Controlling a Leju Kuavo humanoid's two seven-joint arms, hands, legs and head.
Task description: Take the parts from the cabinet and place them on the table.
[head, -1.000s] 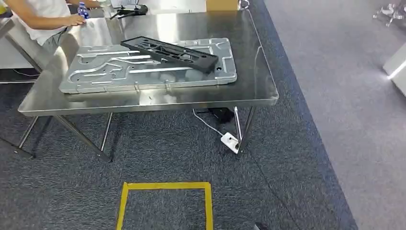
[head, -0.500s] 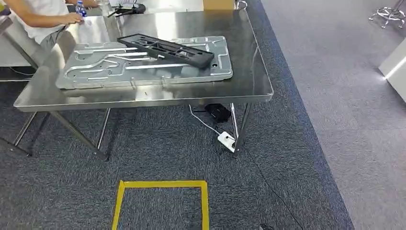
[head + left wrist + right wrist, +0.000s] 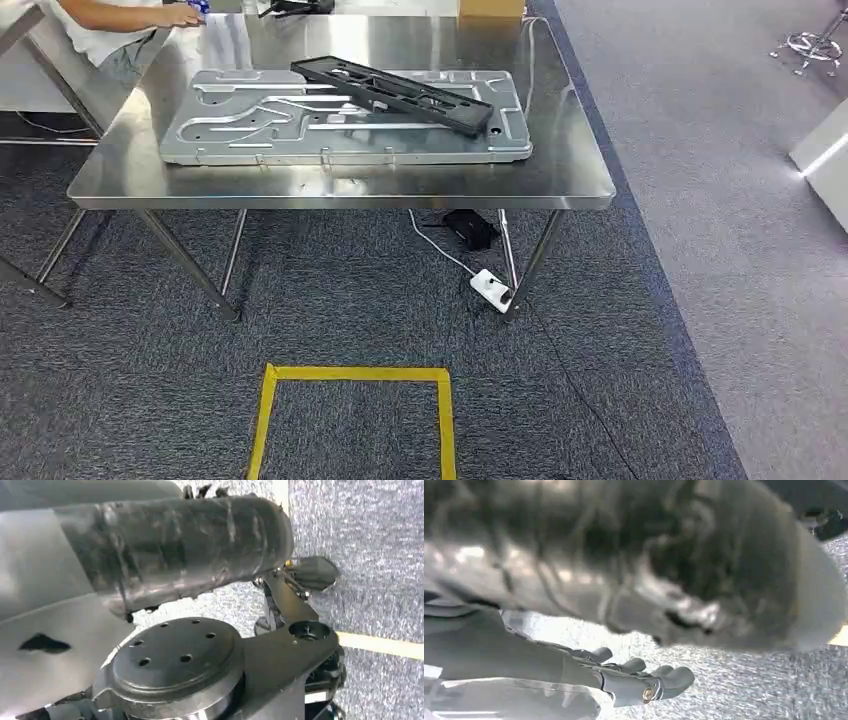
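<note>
Nearest, yellow tape (image 3: pixel 352 374) marks a square on the carpet. Right hand (image 3: pixel 634 680) hangs over the carpet, fingers extended and apart, holding nothing. Left hand (image 3: pixel 305 572): state cannot be told. Beyond, on the steel table (image 3: pixel 340 190), a black frame (image 3: pixel 392 94) lies atop a grey metal panel (image 3: pixel 340 125). A person (image 3: pixel 110 22) stands at the far corner.

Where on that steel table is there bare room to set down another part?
The table is bare along its right edge, beside the grey metal panel, and in a narrow strip at the near edge. The middle is crowded: the black frame lies across the panel.
</note>
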